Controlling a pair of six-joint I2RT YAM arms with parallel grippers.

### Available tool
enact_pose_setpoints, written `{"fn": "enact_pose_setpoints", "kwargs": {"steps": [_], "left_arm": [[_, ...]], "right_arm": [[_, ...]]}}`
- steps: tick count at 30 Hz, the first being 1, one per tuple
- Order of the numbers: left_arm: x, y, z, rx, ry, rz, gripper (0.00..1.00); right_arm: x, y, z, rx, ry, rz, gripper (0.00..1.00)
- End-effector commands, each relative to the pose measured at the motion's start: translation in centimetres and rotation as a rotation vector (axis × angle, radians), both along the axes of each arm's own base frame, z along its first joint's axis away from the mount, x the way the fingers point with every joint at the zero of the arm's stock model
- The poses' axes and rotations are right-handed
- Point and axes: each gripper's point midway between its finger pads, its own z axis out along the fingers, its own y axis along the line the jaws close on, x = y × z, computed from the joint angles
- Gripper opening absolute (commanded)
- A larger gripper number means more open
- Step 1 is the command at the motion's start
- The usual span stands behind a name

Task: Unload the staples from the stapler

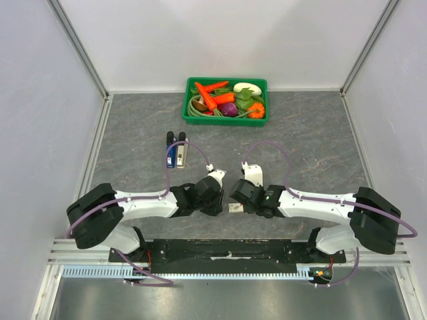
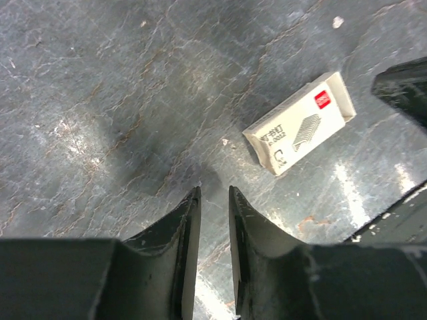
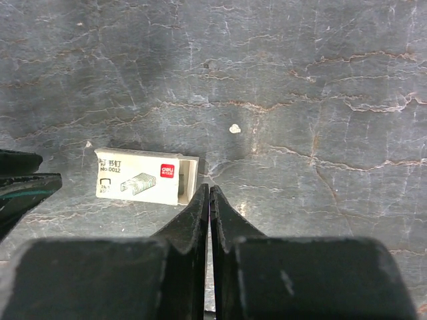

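Observation:
The stapler (image 1: pixel 176 152) lies on the grey table behind the left arm, black at its far end, with a blue part and a silver part side by side. It is out of both wrist views. A small white staple box (image 1: pixel 235 208) lies between the two grippers, its drawer end open; it shows in the left wrist view (image 2: pixel 300 123) and the right wrist view (image 3: pixel 147 175). My left gripper (image 1: pixel 221 195) (image 2: pixel 213 193) hovers left of the box, its jaws a narrow gap apart and empty. My right gripper (image 1: pixel 233 191) (image 3: pixel 210 189) is shut, its tips just beside the box's open end.
A green tray (image 1: pixel 191 85) of toy vegetables stands at the back of the table. White walls and metal rails bound the table on the left, right and rear. The right gripper's dark fingers (image 2: pixel 403 87) show in the left wrist view.

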Motion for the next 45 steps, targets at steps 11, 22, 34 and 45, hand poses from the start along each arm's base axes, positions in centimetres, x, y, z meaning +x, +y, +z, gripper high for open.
{"fn": "enact_pose_setpoints", "kwargs": {"steps": [11, 22, 34, 45], "left_arm": [[0.6, -1.2, -2.2, 0.058, 0.002, -0.041, 0.09], [0.3, -1.7, -2.2, 0.043, 0.02, -0.055, 0.02], [-0.5, -2.3, -2.8, 0.038, 0.04, -0.069, 0.02], [-0.5, -2.8, -2.8, 0.036, 0.038, -0.075, 0.02]], "right_arm": [[0.5, -0.8, -1.5, -0.045, -0.024, -0.029, 0.0], [0.1, 0.7, -2.9, -0.002, 0.014, -0.004, 0.0], [0.1, 3.2, -2.7, 0.07, 0.042, 0.03, 0.0], [-0.7, 6.5, -2.3, 0.162, 0.074, 0.085, 0.0]]}}
